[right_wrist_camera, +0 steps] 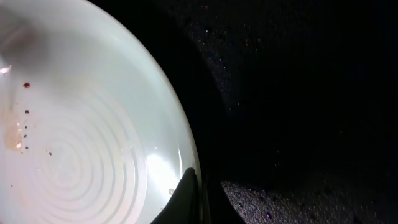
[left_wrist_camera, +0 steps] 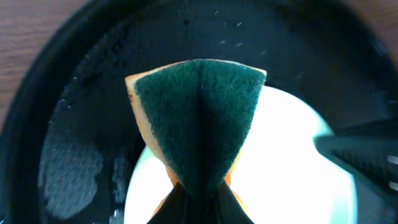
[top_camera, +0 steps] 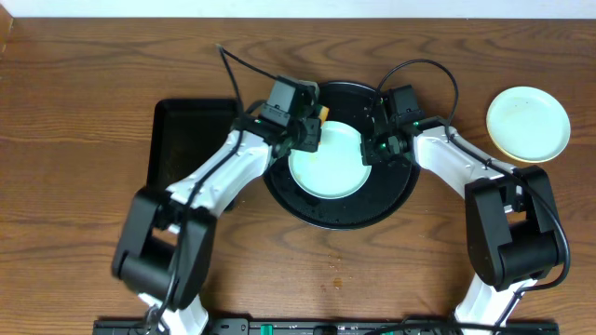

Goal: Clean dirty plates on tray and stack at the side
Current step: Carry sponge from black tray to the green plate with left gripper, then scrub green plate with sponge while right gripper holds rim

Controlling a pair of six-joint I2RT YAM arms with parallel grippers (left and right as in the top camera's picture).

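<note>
A pale mint-blue plate (top_camera: 326, 166) lies in the large round black tray (top_camera: 391, 200). My left gripper (top_camera: 307, 130) is over the plate's far-left rim, shut on a folded sponge (left_wrist_camera: 199, 118) with a green scouring face and a yellow body. In the left wrist view (left_wrist_camera: 199, 190) the sponge hangs over the plate (left_wrist_camera: 286, 168). My right gripper (top_camera: 372, 149) is shut on the plate's right rim. In the right wrist view (right_wrist_camera: 198, 186) the rim sits between the jaws, and the plate (right_wrist_camera: 81, 124) shows small brown specks at the left. A pale plate with a yellow edge (top_camera: 528, 123) lies on the wood at the right.
A smaller rectangular black tray (top_camera: 186, 140) lies left of the round tray, under my left arm. The tray floor (right_wrist_camera: 311, 93) is wet and speckled. Dark wood tabletop (top_camera: 84, 112) surrounds everything. I cannot tell whether the right plate is one or a stack.
</note>
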